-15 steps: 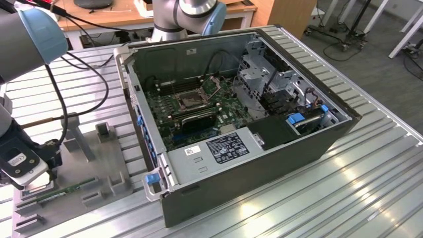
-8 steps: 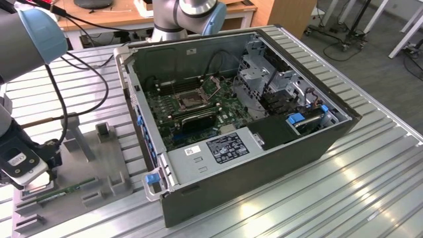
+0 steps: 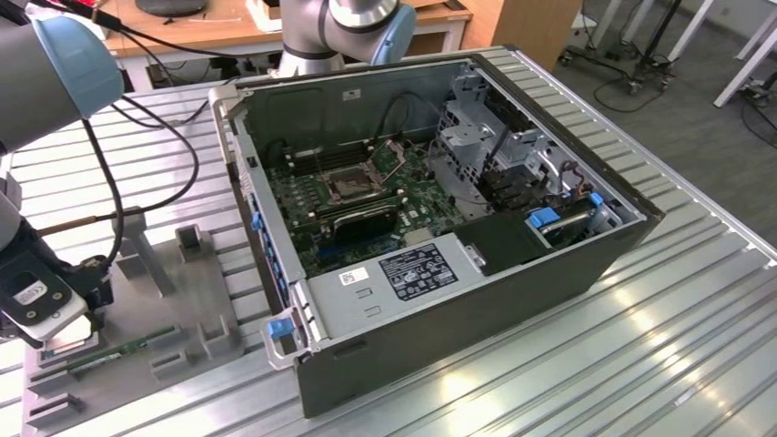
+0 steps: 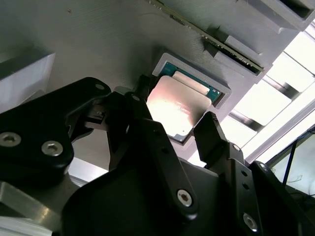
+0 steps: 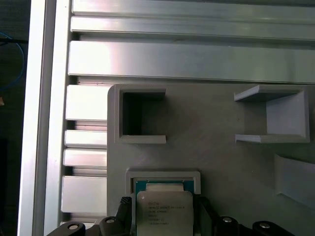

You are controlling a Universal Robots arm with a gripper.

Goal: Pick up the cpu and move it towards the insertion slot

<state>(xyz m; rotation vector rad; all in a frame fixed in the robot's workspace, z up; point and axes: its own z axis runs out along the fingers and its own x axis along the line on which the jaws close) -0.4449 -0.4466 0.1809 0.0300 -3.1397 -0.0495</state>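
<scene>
In the exterior view, the black-and-white gripper (image 3: pixel 61 332) hangs low over the grey plastic tray (image 3: pixel 182 305), well apart from the open dark computer case (image 3: pixel 486 300) and its square, metal-framed insertion slot (image 3: pixel 352 180).

In the second wrist view, the gripper (image 4: pixel 175 109) straddles the silvery square cpu (image 4: pixel 177 98) at its rectangular tray pocket (image 4: pixel 221 87). Whether it clamps the chip, I cannot tell.

In the first wrist view, the cpu (image 5: pixel 165 209) lies in the pocket (image 5: pixel 162 173).

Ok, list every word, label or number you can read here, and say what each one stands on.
Nothing can be quoted as it reads.
cpu in the first wrist view: several lines of print on its metal face, too small to read.
power supply label in the exterior view: dense print, too small.
white sticker beside it: blurred.
</scene>
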